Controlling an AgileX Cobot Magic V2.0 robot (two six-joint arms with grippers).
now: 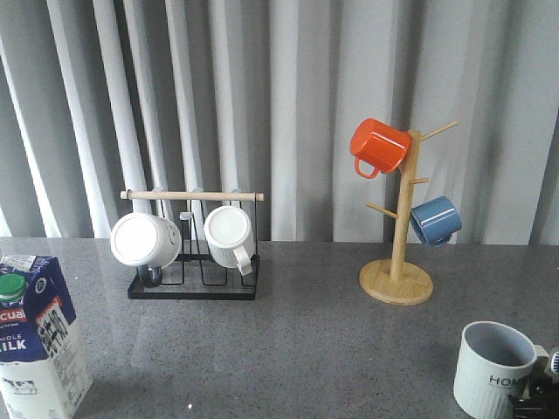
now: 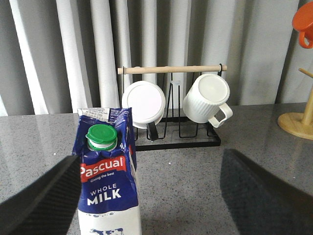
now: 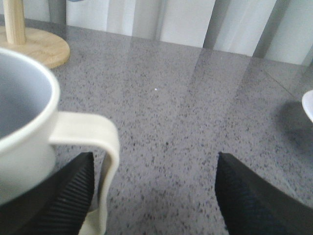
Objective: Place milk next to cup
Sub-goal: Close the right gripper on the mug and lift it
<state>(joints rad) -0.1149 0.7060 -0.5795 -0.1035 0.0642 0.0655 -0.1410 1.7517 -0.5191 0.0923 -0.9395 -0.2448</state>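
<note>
The milk (image 1: 35,336) is a blue and white carton with a green cap, standing upright at the table's front left. In the left wrist view the milk (image 2: 107,181) stands well beyond the fingertips of my open left gripper (image 2: 149,164). The cup (image 1: 492,371), a ribbed pale mug marked "HOME", stands at the front right. In the right wrist view the cup (image 3: 24,132) has its handle (image 3: 105,147) inside the gap of my open right gripper (image 3: 154,164), next to one finger (image 3: 63,196).
A black wire rack (image 1: 192,284) with a wooden bar holds two white mugs at the back left. A wooden mug tree (image 1: 397,262) at the back right carries an orange mug (image 1: 379,146) and a blue mug (image 1: 435,219). A grey curtain hangs behind the table.
</note>
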